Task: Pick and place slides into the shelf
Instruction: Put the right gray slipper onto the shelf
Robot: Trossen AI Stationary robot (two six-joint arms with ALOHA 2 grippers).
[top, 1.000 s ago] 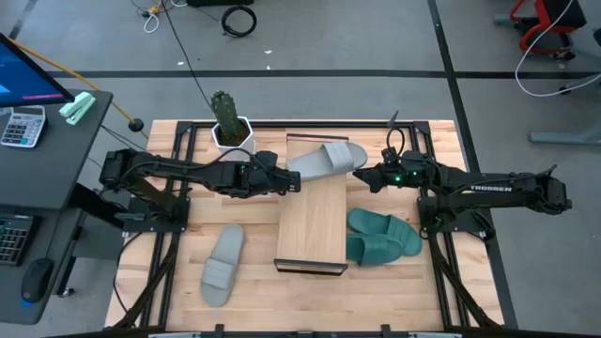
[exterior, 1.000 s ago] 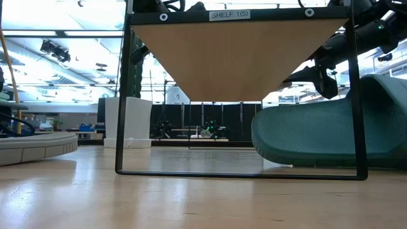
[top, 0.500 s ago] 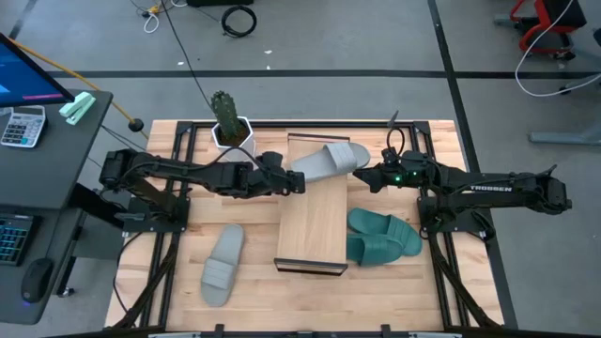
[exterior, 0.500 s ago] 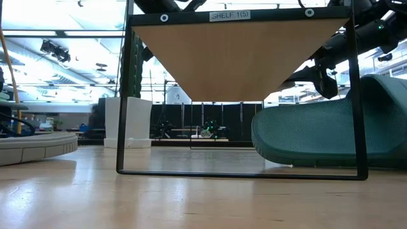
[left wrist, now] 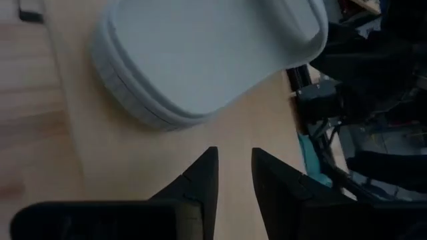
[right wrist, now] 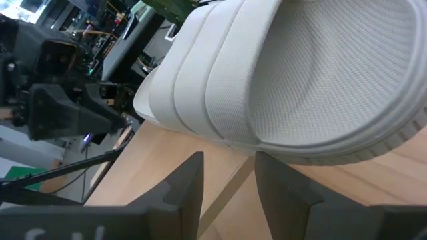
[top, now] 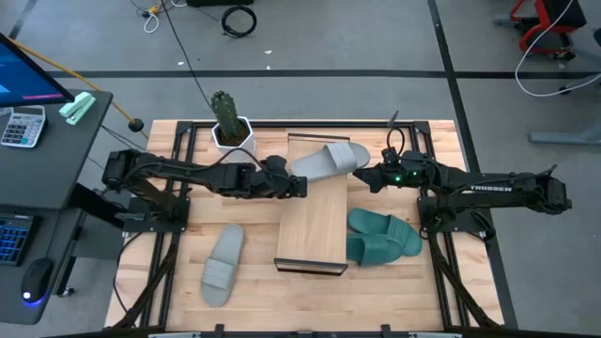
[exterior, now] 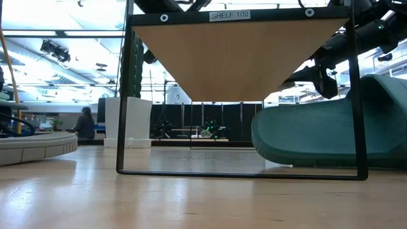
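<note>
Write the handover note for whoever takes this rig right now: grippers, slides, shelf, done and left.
Left gripper: over the shelf, jaws slightly apart, empty, beside the grey slide on the shelf.
Right gripper: open, empty, at that slide's other side.
Done: one grey slide lies on the shelf's far end.
Left: second grey slide on the tabletop at left; teal pair on the tabletop right of the shelf.

- Shelf [top: 312, 221]: light wood, dark frame.
- Slide [top: 327, 160] at upper centre: light grey, finely textured sole.
- Slide [top: 222, 266] at lower left: light grey.
- Pair [top: 380, 237] at right: teal green.
- Cactus [top: 223, 111]: green, in a white pot.
- Desk [top: 169, 291]: pale wood slats.
</note>
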